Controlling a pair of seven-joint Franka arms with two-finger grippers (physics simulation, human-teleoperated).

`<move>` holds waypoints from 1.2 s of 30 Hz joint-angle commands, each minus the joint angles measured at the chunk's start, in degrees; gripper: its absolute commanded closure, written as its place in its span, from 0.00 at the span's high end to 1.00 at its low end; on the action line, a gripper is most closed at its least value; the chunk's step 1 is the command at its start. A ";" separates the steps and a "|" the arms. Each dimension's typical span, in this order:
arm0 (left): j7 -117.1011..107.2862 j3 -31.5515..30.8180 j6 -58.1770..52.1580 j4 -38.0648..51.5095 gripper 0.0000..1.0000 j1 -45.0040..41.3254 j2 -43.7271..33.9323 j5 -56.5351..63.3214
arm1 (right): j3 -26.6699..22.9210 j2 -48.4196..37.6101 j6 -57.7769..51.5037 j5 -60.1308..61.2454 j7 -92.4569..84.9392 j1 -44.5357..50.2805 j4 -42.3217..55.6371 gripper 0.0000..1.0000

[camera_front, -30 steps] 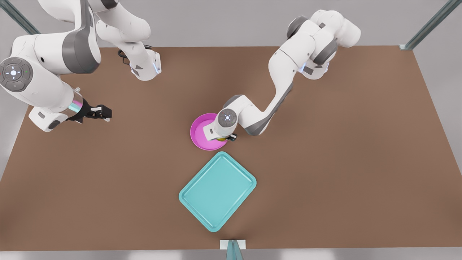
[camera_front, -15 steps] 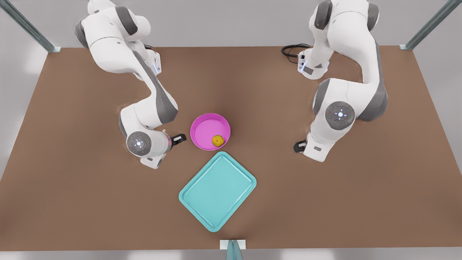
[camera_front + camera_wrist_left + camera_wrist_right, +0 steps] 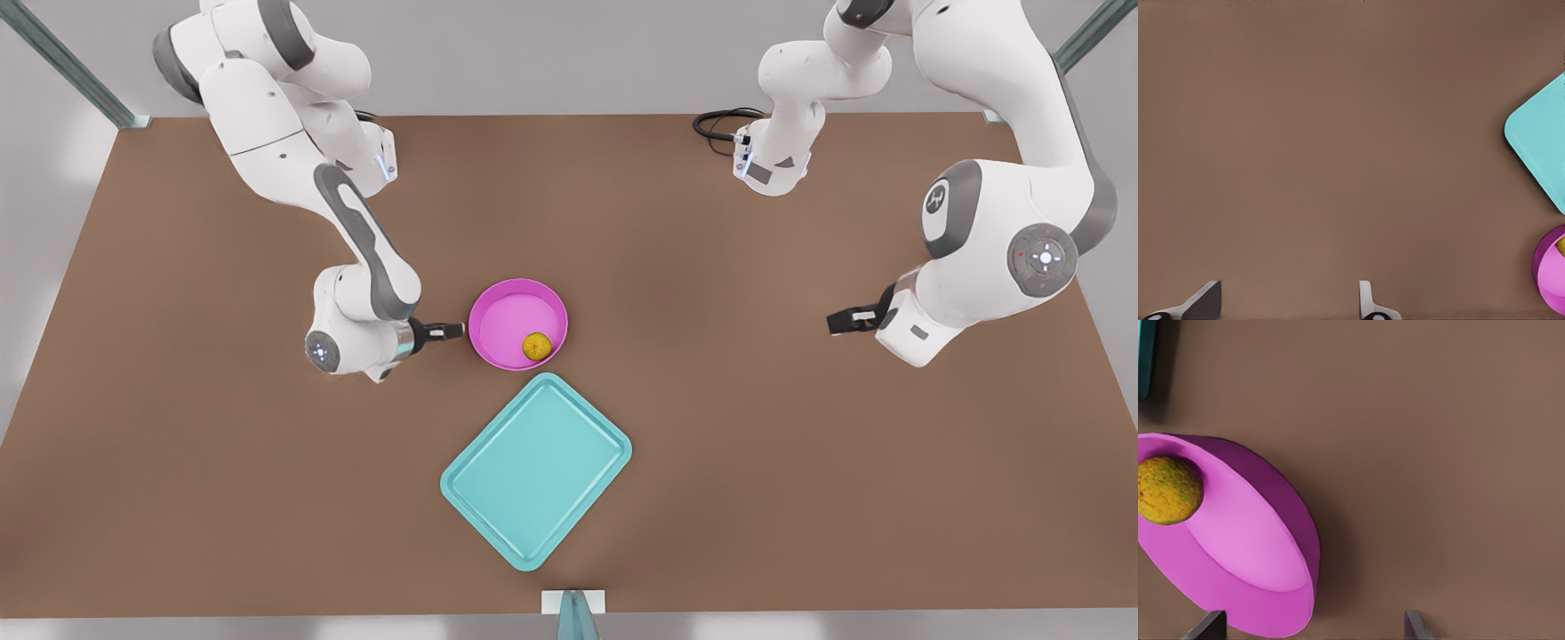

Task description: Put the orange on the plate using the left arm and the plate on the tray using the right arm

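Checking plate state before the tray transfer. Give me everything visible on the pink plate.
The plate is a round, magenta-pink shallow dish with a raised rim, smooth and plastic-looking. It sits flat on the brown table, just clear of the teal tray. The orange rests inside, against the rim nearest the tray. The right gripper, fingers open, is level with the rim on the front view's left; contact cannot be judged.

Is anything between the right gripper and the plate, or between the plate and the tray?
Nothing visible. The right gripper, open, sits beside the plate, which holds the orange; bare table separates plate and tray.
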 commanded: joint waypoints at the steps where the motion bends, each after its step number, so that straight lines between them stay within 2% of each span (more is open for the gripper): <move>1: 15.27 -0.03 0.47 0.04 1.00 0.02 -0.20 0.14 | 1.47 -0.08 9.49 4.70 -14.42 0.11 -1.68 1.00; 20: 15.35 -0.03 0.21 -0.14 1.00 -0.33 -0.64 0.23 | 5.69 6.42 11.78 9.44 -15.65 0.20 -2.99 0.99; 21: 15.44 -0.03 0.21 -0.14 1.00 -0.24 -0.72 0.23 | 5.78 6.51 11.78 9.44 -15.65 0.20 -2.99 0.88; 24: 15.53 -0.03 0.29 -0.14 1.00 -0.24 -0.55 0.23 | 5.78 6.42 11.34 9.44 -15.56 0.11 -2.91 0.71; 30: 15.70 -0.03 0.21 -0.22 1.00 -0.33 -0.29 0.23 | 5.78 8.62 10.72 9.44 -16.00 -0.59 -1.76 0.57; 34: 15.70 -0.11 0.03 -0.40 1.00 -0.33 -0.37 0.23 | 5.86 8.18 9.14 9.44 -16.00 -0.77 -1.50 0.51; 36: 15.70 -0.11 -0.06 -0.49 1.00 -0.33 -0.46 0.23 | 5.78 8.09 8.17 9.44 -16.00 -0.94 -1.06 0.44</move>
